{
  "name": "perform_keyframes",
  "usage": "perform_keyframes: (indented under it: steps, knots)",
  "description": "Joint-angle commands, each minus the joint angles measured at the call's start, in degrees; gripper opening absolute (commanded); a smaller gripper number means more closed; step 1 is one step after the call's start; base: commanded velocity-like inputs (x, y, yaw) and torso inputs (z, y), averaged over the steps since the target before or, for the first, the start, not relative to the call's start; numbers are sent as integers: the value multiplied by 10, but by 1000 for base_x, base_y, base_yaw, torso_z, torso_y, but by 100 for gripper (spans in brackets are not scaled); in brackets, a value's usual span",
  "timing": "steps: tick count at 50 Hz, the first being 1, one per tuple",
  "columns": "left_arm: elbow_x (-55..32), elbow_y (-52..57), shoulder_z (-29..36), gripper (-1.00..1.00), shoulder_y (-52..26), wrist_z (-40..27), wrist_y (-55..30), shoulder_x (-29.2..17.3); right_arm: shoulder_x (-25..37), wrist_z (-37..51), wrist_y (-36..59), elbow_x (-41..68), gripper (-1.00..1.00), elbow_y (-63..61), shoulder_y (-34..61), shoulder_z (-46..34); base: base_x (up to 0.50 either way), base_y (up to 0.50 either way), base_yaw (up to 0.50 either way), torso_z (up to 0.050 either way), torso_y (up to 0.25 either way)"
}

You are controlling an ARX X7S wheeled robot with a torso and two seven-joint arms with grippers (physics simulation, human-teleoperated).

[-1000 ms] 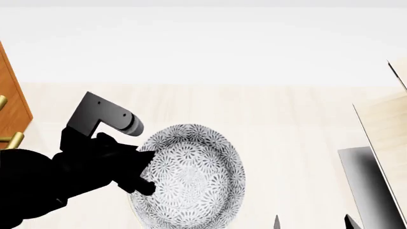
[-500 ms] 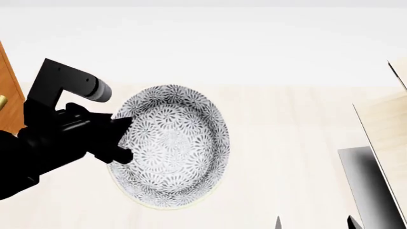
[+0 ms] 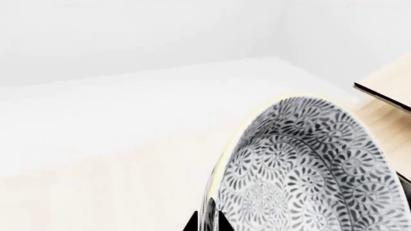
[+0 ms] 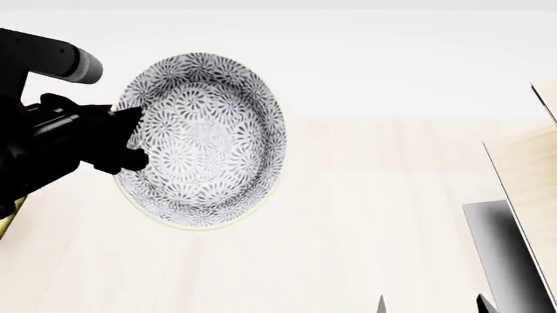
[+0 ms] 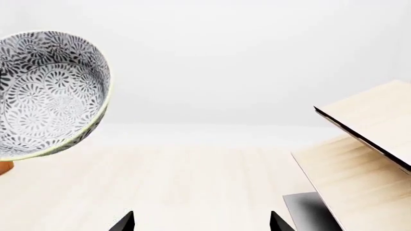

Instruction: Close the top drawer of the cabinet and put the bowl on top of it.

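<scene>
Pale floor — one bowl (image 4: 205, 140), left tool (image 4: 130, 137)

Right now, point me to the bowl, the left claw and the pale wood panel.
bowl (image 4: 205, 140), head view, middle of its patterned inside.
left claw (image 4: 130, 135), head view, at the bowl's rim between the fingertips.
pale wood panel (image 5: 378, 115), right wrist view, its top face.

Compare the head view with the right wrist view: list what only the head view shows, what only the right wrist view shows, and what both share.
Only the head view shows the left gripper, black, shut on the bowl's rim, with its arm behind it.

Only the right wrist view shows a sliver of reddish-brown wood below the bowl.

Both show the bowl lifted and tilted with its inside facing the camera, the right gripper's fingertips apart with nothing between them, the pale floor and the pale wood panels.
</scene>
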Motion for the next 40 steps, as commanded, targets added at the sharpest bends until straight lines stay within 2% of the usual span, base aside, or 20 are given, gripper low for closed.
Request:
perform_keyframes:
  steps: [1, 18, 40]
  knots:
    - [-19, 11, -34, -100, -34, -26, -20, -7, 4, 4, 2, 4, 100, -5, 0, 3, 0, 0, 0, 0, 10]
    - [-66, 30, -109, -100, -55, -74, -60, -28, 5, 4, -2, 2, 100, -4, -2, 0, 0, 0, 0, 0, 0]
    - [-82, 30, -133, -100, -82, -89, -71, -54, 7, 6, -5, 1, 100, -4, -2, -3, 0, 0, 0, 0, 0]
